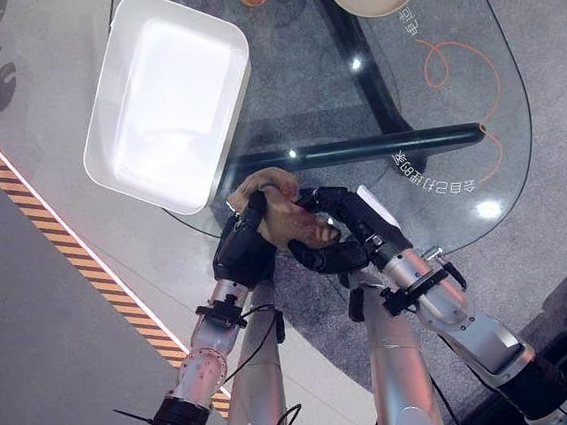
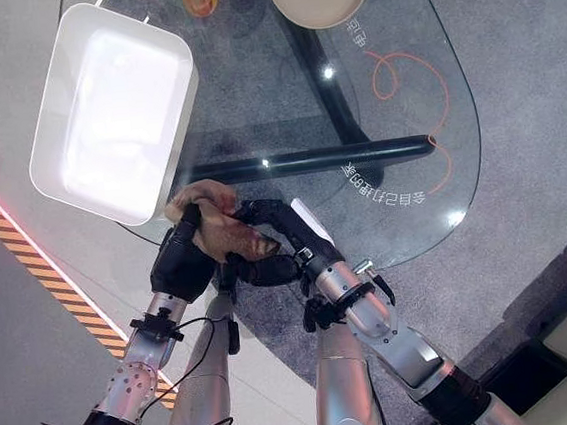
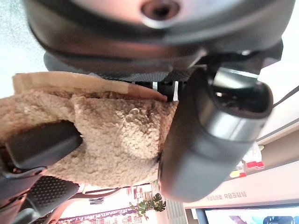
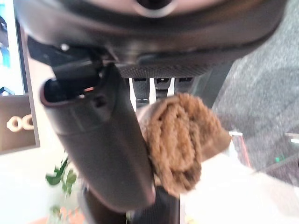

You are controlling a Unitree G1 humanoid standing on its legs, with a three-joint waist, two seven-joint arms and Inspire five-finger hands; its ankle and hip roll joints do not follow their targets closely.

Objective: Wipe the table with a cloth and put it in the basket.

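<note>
Cloth point(image 1: 282, 216) sits bunched between both hands, just below the basket's point(image 1: 167, 98) near corner; your left hand point(image 1: 244, 248) has fingers clamped on it, and your right hand is letting go.

tan cloth point(image 1: 282, 213), white basket point(image 1: 167, 98), dark hands

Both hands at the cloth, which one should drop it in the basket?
Left, probably. The left hand grips the fuzzy tan cloth while the right hand lets go, and the left sits nearer the white rectangular plastic basket on the glass table.
</note>
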